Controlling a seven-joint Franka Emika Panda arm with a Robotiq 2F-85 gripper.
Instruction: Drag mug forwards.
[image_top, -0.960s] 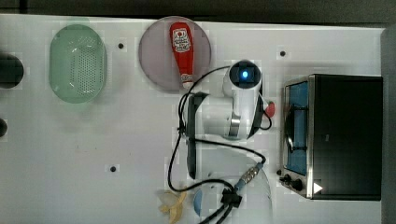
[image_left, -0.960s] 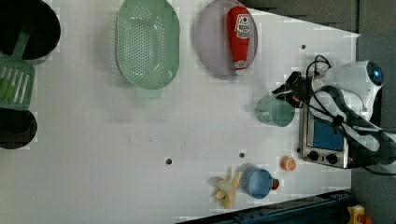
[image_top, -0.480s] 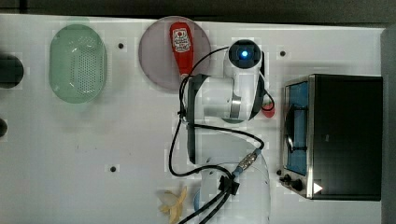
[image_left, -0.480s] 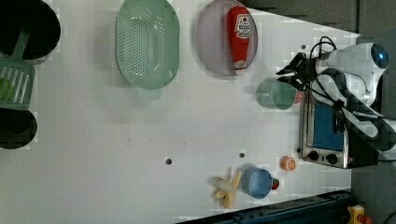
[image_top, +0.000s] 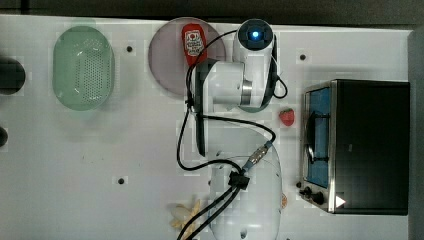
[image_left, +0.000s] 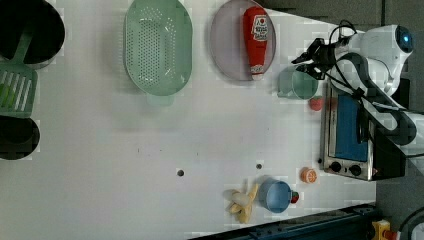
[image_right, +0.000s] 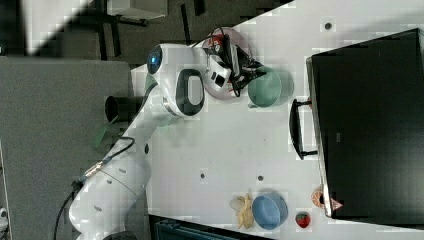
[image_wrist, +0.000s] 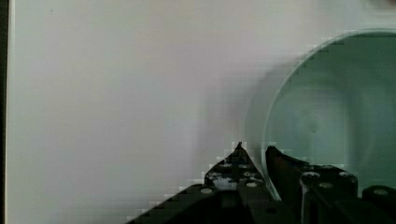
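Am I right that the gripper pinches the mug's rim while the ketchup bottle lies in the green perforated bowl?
Not quite. The gripper does pinch the mug rim, but the ketchup bottle lies on the lilac plate, as the left view shows; the green perforated bowl holds nothing.

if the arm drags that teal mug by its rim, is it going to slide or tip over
Probably slide: the mug stands upright on the smooth white table. The gripper pinches its thin rim high up, so a snag might tilt it. It looks rigid and empty, likely light.
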